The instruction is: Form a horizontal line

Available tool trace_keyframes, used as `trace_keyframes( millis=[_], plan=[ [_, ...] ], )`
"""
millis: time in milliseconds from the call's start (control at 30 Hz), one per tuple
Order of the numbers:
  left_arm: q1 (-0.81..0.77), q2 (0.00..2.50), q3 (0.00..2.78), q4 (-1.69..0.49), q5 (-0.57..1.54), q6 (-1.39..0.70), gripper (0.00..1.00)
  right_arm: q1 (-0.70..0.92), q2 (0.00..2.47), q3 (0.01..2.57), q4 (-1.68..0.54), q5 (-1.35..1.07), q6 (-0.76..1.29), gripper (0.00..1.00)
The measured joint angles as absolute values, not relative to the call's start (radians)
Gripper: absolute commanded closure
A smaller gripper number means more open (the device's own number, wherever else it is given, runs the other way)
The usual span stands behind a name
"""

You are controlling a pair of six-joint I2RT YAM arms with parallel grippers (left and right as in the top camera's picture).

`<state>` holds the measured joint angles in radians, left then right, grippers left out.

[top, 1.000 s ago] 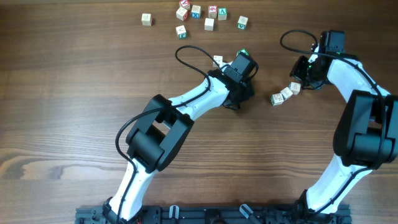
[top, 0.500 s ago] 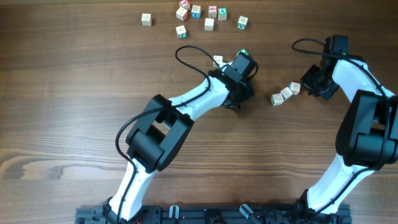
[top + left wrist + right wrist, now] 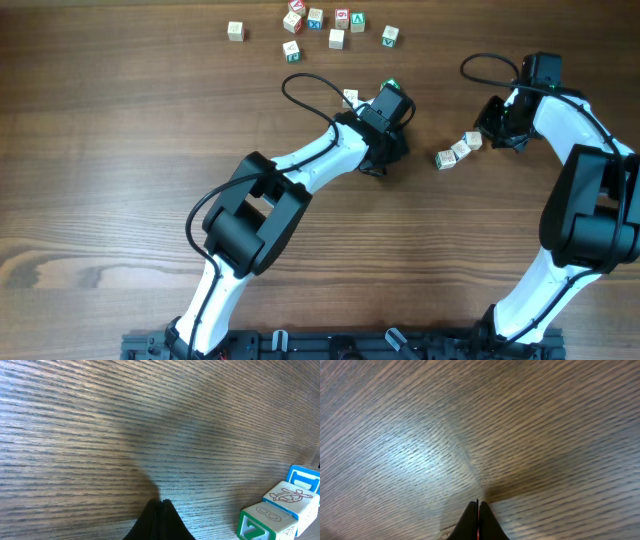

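Note:
Three pale cubes (image 3: pixel 459 150) touch in a short row that slants up to the right, right of the table's middle. My right gripper (image 3: pixel 492 122) is shut and empty, just up and right of the row's right end; in the right wrist view its tips (image 3: pixel 478 506) hover over bare wood with a pale cube edge (image 3: pixel 454 533) at the bottom. My left gripper (image 3: pixel 378 160) is shut and empty, left of the row. In the left wrist view its tips (image 3: pixel 160 503) are low over the wood, and touching cubes with green (image 3: pixel 262 521) and blue marks (image 3: pixel 303 478) sit at the lower right.
Several loose cubes (image 3: pixel 315 22) with red, green and blue marks lie along the far edge. Two cubes sit just behind the left arm's wrist. Both arms' cables loop above the table.
The right gripper swung away to the right of the row, then came back up and left towards its right end. The row and the left arm have not moved.

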<state>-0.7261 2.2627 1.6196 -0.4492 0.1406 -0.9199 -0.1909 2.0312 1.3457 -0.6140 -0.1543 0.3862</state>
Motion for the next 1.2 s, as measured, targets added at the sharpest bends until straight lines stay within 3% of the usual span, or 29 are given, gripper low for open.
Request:
trace_keyframes(
  millis=[333, 567, 700, 833, 1200],
  plan=[
    [-0.726, 2.263, 1.620, -0.450, 0.141, -0.920, 0.96, -0.191, 2.031, 1.346, -0.602, -0.198, 0.337, 0.96],
    [-0.726, 2.263, 1.620, -0.450, 0.140, -0.920, 0.96, -0.191, 2.031, 1.346, -0.411, -0.156, 0.342, 0.96],
    [-0.726, 2.263, 1.620, -0.450, 0.140, -0.920, 0.96, -0.191, 2.031, 1.346, -0.334, -0.297, 0.326, 0.96],
    [-0.726, 2.263, 1.620, -0.450, 0.140, -0.920, 0.96, -0.191, 2.031, 1.346, -0.387, -0.398, 0.312, 0.96],
    [-0.726, 2.255, 1.620, -0.482, 0.102, -0.983, 0.96, -0.191, 2.031, 1.343, -0.546, -0.404, 0.284, 0.96]
  ],
)
